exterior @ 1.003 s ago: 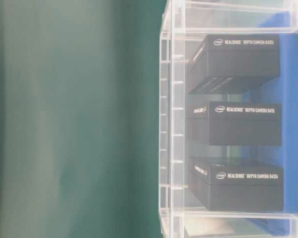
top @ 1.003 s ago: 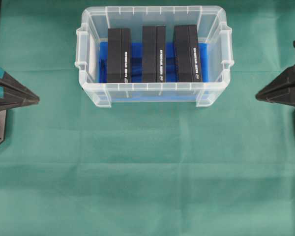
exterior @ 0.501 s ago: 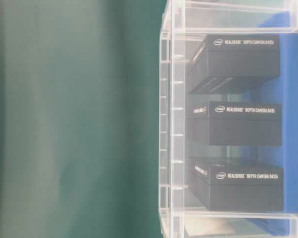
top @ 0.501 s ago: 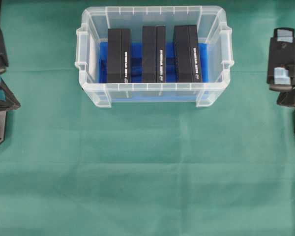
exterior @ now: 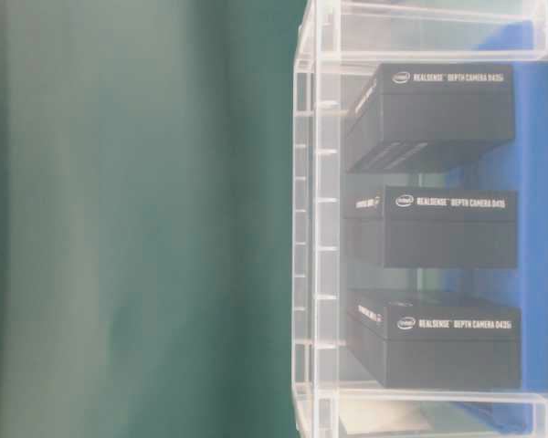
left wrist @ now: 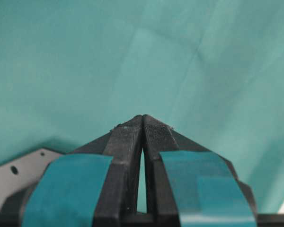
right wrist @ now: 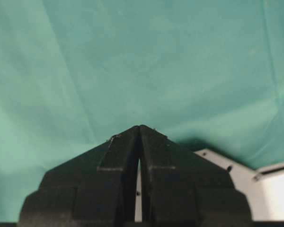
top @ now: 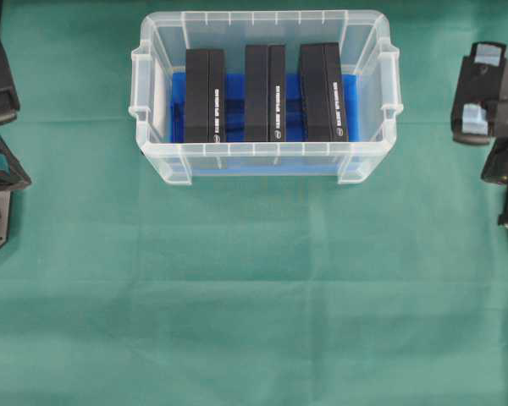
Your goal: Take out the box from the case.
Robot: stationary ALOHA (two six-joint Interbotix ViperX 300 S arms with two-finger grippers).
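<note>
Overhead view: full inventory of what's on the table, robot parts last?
case: one, clear plastic, far middle of the table, open on top.
boxes: three, black with white print, standing side by side inside the case: left, middle, right.
blue cloth: one, lining the bottom of the case under the boxes.
tablecloth: one, green, covering the table.
left end effector: one, black with teal tape, shut, holding nothing, over bare cloth at the left edge.
right end effector: one, black, shut, holding nothing, over bare cloth at the right edge.
</note>
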